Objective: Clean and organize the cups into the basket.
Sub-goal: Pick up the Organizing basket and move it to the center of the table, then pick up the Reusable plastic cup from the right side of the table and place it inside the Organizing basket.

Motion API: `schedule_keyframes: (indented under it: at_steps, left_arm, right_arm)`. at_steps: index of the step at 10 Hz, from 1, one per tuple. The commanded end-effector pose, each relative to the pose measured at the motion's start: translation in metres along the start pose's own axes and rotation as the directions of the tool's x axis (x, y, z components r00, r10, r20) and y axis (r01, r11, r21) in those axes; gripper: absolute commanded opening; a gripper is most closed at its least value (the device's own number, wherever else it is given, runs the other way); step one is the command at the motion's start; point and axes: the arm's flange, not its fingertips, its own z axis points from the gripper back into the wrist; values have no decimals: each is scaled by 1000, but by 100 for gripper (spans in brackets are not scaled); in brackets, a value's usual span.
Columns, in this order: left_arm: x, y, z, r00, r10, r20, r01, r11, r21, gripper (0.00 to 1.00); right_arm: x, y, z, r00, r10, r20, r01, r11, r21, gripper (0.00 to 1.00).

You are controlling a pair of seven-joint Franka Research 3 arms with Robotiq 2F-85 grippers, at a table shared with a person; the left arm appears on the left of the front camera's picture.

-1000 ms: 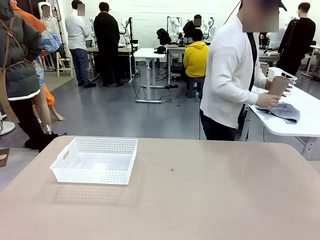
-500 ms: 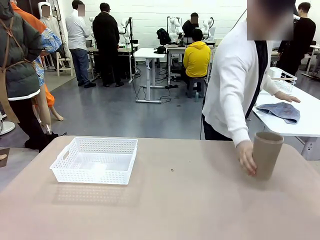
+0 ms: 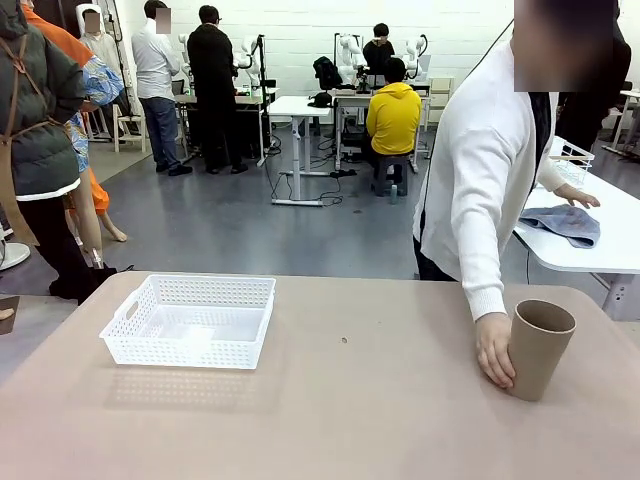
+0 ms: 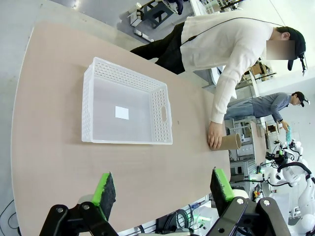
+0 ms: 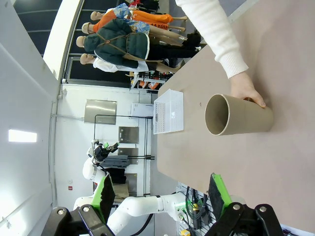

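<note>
One basket (image 3: pixel 186 352): white lattice, mouth up and empty, at the left of the table (image 3: pixel 350 420); well apart from the cup (image 3: pixel 538 348).
Left gripper (image 4: pixel 163 187): jaws spread wide, nothing held; hung above the near table edge with the basket ahead of it.
Table middle: bare between basket and cup, so a free path for the carry is judged available.
Person's hand (image 3: pixel 493 350): laid against the cup's left side, touching it low down.
Cup: kraft brown paper, stood mouth up and near upright at the table's right.
Right gripper (image 5: pixel 162 191): jaws spread wide, nothing held; the cup is seen ahead of it.
Step in hand: the cup is judged to be in delivery by the person; pick-up is judged to fall to the right gripper, the nearer one.
Done well: approach is best withheld until the hand is drawn clear. The cup is best taken across its mid-wall and lightly, since thin paper is likely to be crushed.
Placement: the cup is best laid close along one basket wall, so room is left for more cups.
</note>
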Motion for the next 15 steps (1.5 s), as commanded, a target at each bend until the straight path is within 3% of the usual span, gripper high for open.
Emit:
schedule_keyframes:
  at_steps: [1, 6, 7, 8, 9, 10, 12, 13, 15]
  left_arm:
    - [0, 1, 2, 1000, -5, -1, 5, 1000, 6, 100]
    - [0, 0, 0, 1000, 0, 0, 0, 1000, 0, 100]
    - [11, -11, -7, 997, -26, -71, 31, 997, 74, 100]
    - [28, -31, -20, 986, -79, -147, 106, 977, 185, 100]
    - [37, -49, -34, 955, -143, -259, 213, 939, 268, 100]
    - [50, -63, -60, 900, -129, -416, 296, 883, 366, 100]
    - [55, -61, -118, 802, -21, -597, 420, 731, 538, 100]
    - [52, -54, -145, 788, 27, -616, 438, 679, 590, 100]
    - [38, -42, -189, 800, 39, -599, 452, 618, 643, 100]
  right_arm:
    - [1, 1, 0, 1000, 4, -1, -4, 1000, 9, 100]
    - [0, 0, 0, 1000, 0, 0, 0, 1000, 0, 100]
    - [4, -5, -1, 956, 277, 98, -261, 954, -148, 100]
    - [5, -7, -9, 906, 420, -52, -423, 900, -106, 100]
    - [13, -9, -15, 846, 526, -90, -533, 842, -85, 100]
    - [25, -17, -23, 765, 630, -137, -641, 764, -67, 100]
    - [39, -40, -41, 670, 689, -277, -701, 710, 68, 100]
    - [41, -50, -47, 640, 695, -329, -700, 703, 125, 100]
    - [41, -65, -48, 609, 687, -397, -687, 707, 169, 100]
